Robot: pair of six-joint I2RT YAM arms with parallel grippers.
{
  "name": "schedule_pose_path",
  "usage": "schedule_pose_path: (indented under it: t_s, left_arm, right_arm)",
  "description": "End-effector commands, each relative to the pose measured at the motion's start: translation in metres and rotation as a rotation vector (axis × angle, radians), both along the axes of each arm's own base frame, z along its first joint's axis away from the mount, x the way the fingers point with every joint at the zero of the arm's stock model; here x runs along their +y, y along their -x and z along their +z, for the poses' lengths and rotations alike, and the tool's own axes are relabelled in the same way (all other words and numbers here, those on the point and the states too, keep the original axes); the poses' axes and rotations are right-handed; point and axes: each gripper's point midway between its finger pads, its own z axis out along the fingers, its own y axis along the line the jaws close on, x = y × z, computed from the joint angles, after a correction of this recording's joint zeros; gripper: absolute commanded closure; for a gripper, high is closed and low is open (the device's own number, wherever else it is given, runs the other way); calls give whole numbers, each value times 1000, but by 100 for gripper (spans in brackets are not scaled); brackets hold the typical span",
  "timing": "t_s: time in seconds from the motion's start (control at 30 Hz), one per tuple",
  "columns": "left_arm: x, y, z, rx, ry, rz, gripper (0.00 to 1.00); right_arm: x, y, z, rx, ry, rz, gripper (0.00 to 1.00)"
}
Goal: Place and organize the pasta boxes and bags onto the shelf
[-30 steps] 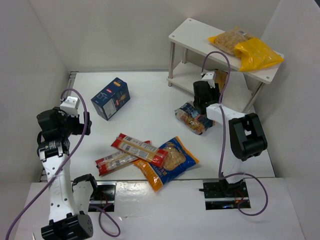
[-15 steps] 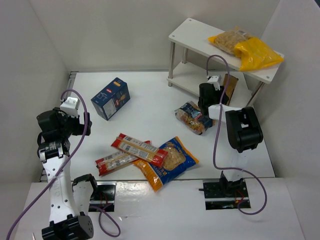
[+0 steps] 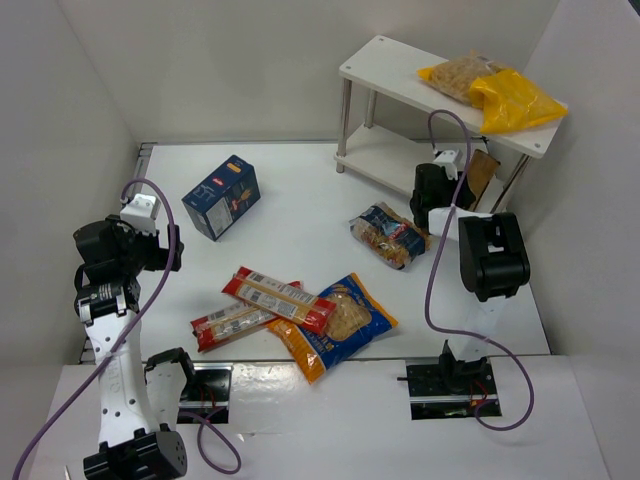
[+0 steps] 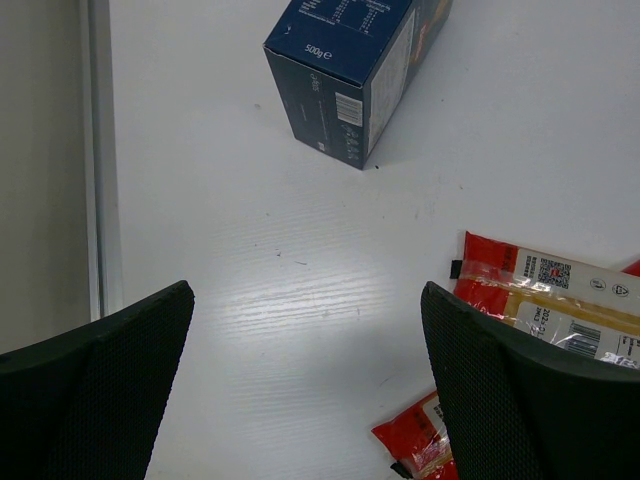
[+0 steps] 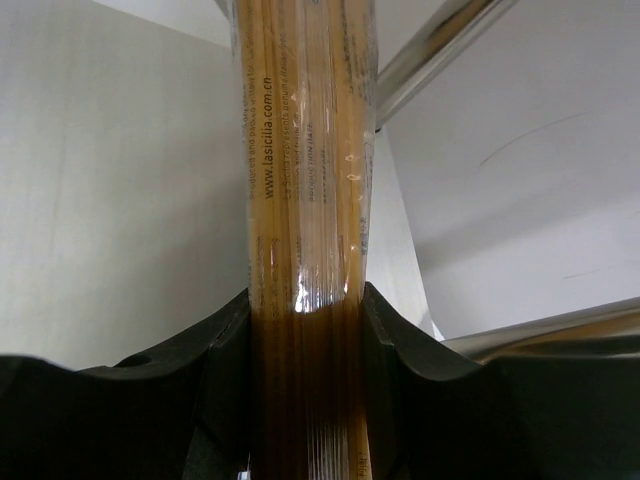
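My right gripper [image 5: 305, 330] is shut on a long brown spaghetti pack [image 5: 305, 200], which stands upright between its fingers. In the top view this pack [image 3: 483, 170] is at the right end of the shelf's lower tier [image 3: 385, 160]. The white shelf [image 3: 390, 75] carries a yellow bag [image 3: 515, 100] and a clear bag [image 3: 458, 78] on top. On the table lie a dark blue carton [image 3: 222, 196], two red spaghetti packs [image 3: 278, 298], an orange-blue bag [image 3: 340, 322] and a clear pasta bag [image 3: 388, 235]. My left gripper [image 4: 306, 330] hangs open over bare table, holding nothing.
A silver shelf leg [image 5: 440, 50] runs diagonally just right of the held pack. White walls enclose the table on the left, back and right. The right arm's cable [image 3: 432, 260] loops down beside the clear bag.
My right gripper has carried the brown spaghetti pack to the right, along the shelf's lower tier. The left arm and the packs on the table have stayed put.
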Motion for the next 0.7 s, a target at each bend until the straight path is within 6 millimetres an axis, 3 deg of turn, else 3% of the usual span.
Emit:
schedule_pose_path:
  t_s: [0.0,0.33,0.43,0.47,0.6,0.67]
  left_arm:
    - [-2,-2,7,-37,0,-11,0]
    - [-2,-2,7,-37,0,-11,0]
    - [-2,-2,7,-37,0,-11,0]
    - [-2,-2,7,-37,0,-11,0]
    - [-2,-2,7,-37,0,-11,0]
    - [-3,-2,7,-38,4,-19,0]
  right_arm:
    - [-19,-9,36,-221,-1,-112,100]
    - [-32,-6,34,-220,0,-152,98]
    - [-33,-5,33,-211,1,-152,83]
    - [-33,-5,33,-211,1,-152,70]
    - [-33,0,25,-188,4,-152,36]
    - [-33,0,25,-196,0,-153,25]
